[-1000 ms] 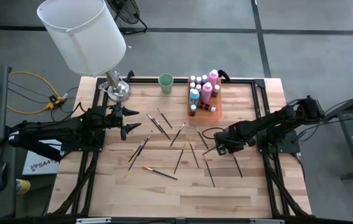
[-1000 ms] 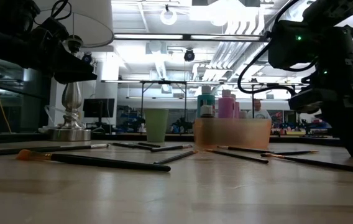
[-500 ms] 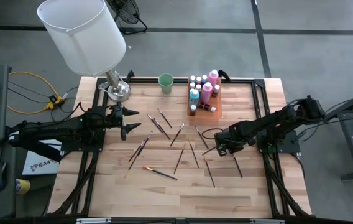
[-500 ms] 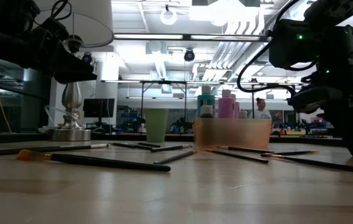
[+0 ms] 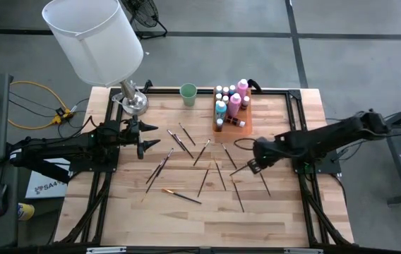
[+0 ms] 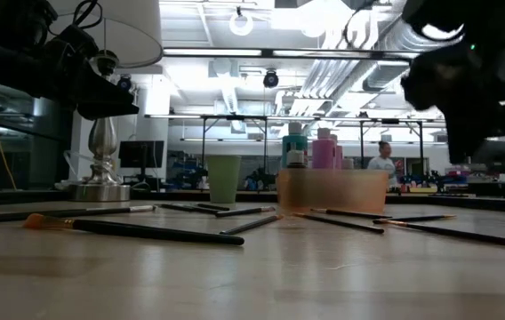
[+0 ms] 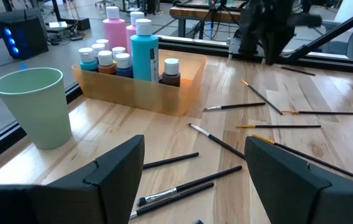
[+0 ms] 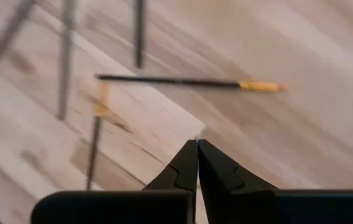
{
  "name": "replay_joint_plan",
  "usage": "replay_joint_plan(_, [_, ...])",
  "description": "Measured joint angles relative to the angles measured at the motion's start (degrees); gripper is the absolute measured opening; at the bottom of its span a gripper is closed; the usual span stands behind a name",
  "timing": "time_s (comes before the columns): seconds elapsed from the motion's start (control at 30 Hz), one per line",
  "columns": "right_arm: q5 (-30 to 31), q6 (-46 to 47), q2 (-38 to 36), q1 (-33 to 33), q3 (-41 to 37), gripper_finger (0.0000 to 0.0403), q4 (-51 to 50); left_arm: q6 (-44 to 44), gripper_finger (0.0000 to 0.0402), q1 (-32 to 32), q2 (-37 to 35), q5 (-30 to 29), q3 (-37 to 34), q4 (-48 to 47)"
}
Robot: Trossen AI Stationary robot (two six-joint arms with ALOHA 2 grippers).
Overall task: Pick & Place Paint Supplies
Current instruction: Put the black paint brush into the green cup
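Right of the tray (image 5: 232, 121) we hold the right gripper (image 5: 254, 166) above the desk (image 5: 186, 219), fingers pressed together on a paintbrush. Brushes (image 5: 218, 175) lie scattered nearby. Next, we judge, it must place the brush.

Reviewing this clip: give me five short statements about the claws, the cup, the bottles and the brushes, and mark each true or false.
1. The right claw is shut with a paintbrush between its fingers. True.
2. The green cup lies tipped over on the table. False: it stands upright, beside the orange tray.
3. The paint bottles stand in the orange tray. True.
4. The left claw is clamped on a paintbrush. False: it is open and holds nothing, at the table's left side.
5. All the paintbrushes are stowed in the green cup. False: all but the held one lie scattered over the wooden table.
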Motion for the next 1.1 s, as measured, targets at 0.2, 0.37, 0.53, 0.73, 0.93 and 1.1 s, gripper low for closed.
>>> replay_joint_plan(0.2, [6.11, -7.30, -8.17, -0.11, 0.04, 0.0003, 4.26, 0.00, 0.0273, 0.00, -0.02, 0.02, 0.00, 0.00])
replay_joint_plan(0.37, [10.09, -16.74, -11.54, -1.60, 0.09, 0.0003, 14.49, -0.02, 0.0273, -0.02, -0.02, 0.00, 0.00, 0.00])
replay_joint_plan(0.53, [12.90, -25.11, -11.75, -3.40, 1.85, 0.0003, 24.90, 6.90, 0.0273, 0.00, 0.00, -1.19, 0.00, 1.05])
replay_joint_plan(0.73, [14.83, -35.09, -10.45, -5.69, 8.02, 0.0003, 26.10, 15.02, 0.0273, 0.00, -0.01, -2.25, 0.00, 0.50])
replay_joint_plan(0.93, [14.22, -42.17, -10.45, -8.17, 12.12, 0.0003, 26.24, 15.04, 0.0273, 0.00, -0.02, -2.25, 0.00, 0.74])
replay_joint_plan(1.1, [13.81, -46.42, -10.09, -10.01, 14.34, 0.0003, 29.20, 7.77, 0.0273, -0.01, 0.00, -2.40, 0.00, 3.70])
